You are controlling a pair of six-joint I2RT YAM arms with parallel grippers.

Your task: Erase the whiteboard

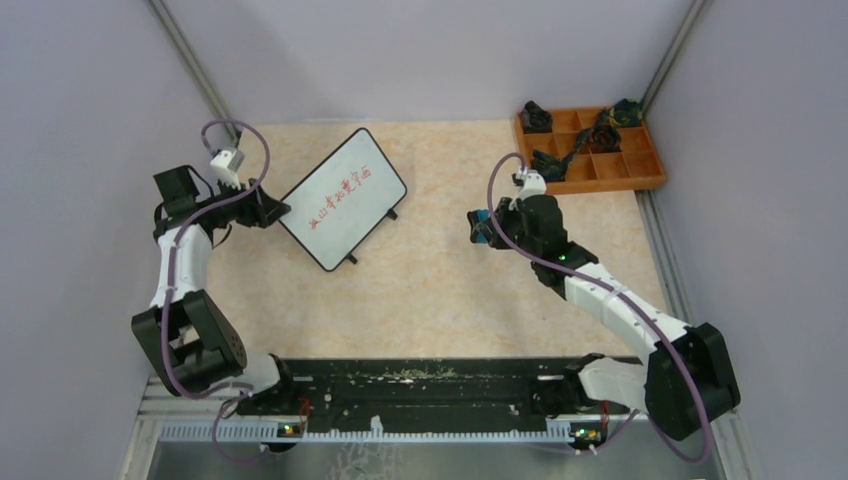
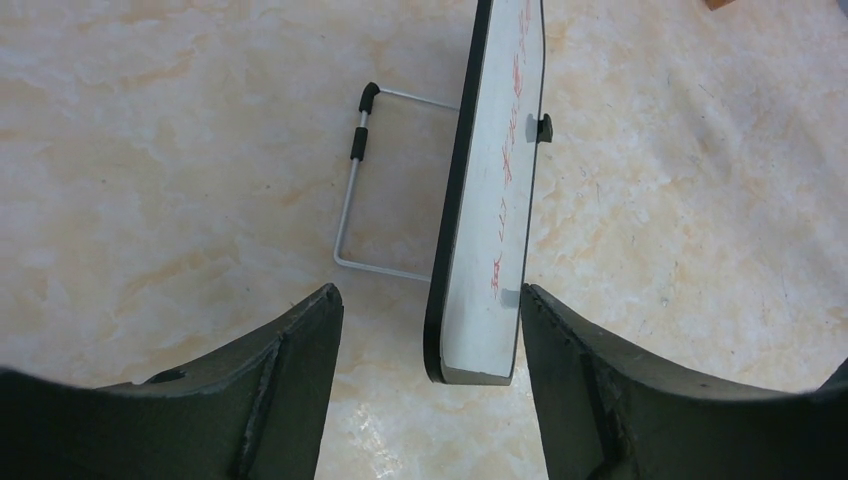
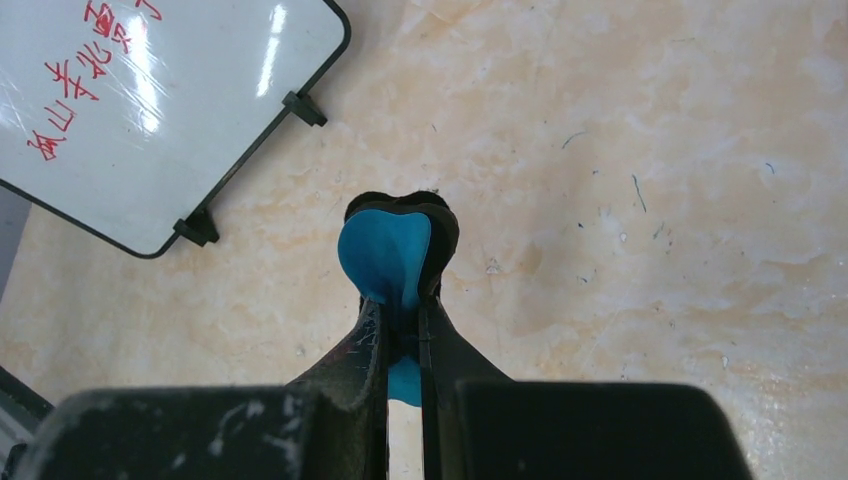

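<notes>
Whiteboard [image 1: 365, 165], small, white, rectangular, thin black frame, propped on a wire stand [image 2: 348, 205], upper left of centre in the top view; red writing [image 1: 338, 194] not yet wiped.
Probably light, stiff, slick-faced, easily tipped or slid; best pinched at the frame edge, straddled here by the wide-open, empty left gripper [image 2: 428, 295]. Right gripper [image 3: 400, 305] clamped on a blue-and-black pad [image 3: 385, 250].

Whiteboard [image 1: 343, 198] centre-left on the bench [image 1: 440, 290], left end effector [image 1: 283, 210] astride its edge; tray [image 1: 620, 185] upper right; eraser [image 3: 385, 250] in right end effector [image 1: 480, 226].
</notes>
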